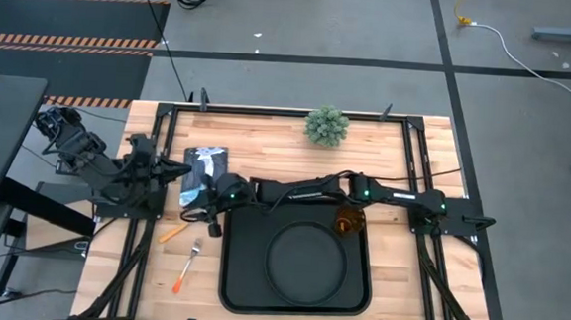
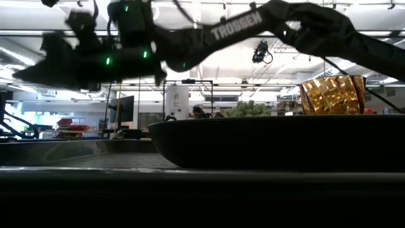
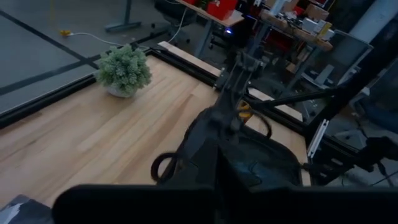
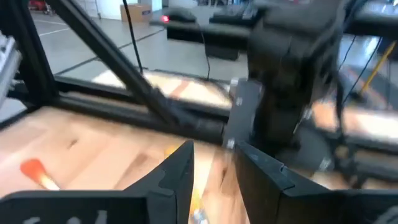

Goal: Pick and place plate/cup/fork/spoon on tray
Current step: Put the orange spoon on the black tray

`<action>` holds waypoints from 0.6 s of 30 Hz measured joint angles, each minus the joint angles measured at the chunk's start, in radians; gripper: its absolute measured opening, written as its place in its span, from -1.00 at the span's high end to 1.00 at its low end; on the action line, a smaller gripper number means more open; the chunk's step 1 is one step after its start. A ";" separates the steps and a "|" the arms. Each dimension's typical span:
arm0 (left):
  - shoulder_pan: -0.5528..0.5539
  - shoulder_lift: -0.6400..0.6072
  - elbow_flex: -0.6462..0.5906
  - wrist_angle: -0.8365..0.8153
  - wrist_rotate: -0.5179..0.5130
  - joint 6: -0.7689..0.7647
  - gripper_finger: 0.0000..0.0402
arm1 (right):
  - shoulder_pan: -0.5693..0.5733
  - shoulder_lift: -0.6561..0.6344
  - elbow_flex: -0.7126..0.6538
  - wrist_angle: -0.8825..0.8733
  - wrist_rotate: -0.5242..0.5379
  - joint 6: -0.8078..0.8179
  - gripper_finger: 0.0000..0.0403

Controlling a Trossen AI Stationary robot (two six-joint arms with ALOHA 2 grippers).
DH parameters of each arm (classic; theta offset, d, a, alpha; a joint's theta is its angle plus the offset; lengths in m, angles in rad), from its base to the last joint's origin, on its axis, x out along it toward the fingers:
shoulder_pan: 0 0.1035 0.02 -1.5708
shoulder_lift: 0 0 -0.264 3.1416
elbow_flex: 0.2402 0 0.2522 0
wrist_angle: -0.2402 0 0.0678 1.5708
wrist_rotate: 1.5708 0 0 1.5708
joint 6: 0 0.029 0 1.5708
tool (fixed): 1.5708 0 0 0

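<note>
With plate (image 1: 305, 258) and cup (image 1: 348, 222) already on the tray (image 1: 235, 286), reaching left of it with right gripper (image 1: 209, 215), fingers partly open, toward the fork (image 1: 189, 264), apparently next to grasp.

Tray (image 1: 234, 276): plate (image 1: 305, 259) is filling most of its floor, leaving bare strips along its left and right sides. Cup (image 1: 348, 223) is occupying the tray's far right corner, under the right arm. Right arm is crossing above the tray's far edge, blocking approach there. Fork (image 1: 189, 266) is lying on open wood left of the tray. Potted plant (image 1: 326, 126) is standing at the table's far edge, well apart.
</note>
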 joint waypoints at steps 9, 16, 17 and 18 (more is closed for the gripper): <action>0.000 0.000 0.000 -0.014 0.000 -0.004 0.94 | 0.006 0.031 -0.001 -0.172 0.144 -0.041 0.40; 0.000 0.000 0.000 -0.017 0.006 -0.004 0.94 | 0.007 -0.019 0.000 -0.320 0.161 -0.110 0.40; 0.000 0.000 0.000 -0.016 0.010 -0.003 0.94 | 0.009 -0.023 0.000 -0.362 0.178 -0.128 0.39; 0.000 0.000 0.000 -0.017 0.012 -0.003 0.94 | 0.011 -0.024 0.000 -0.385 0.200 -0.147 0.38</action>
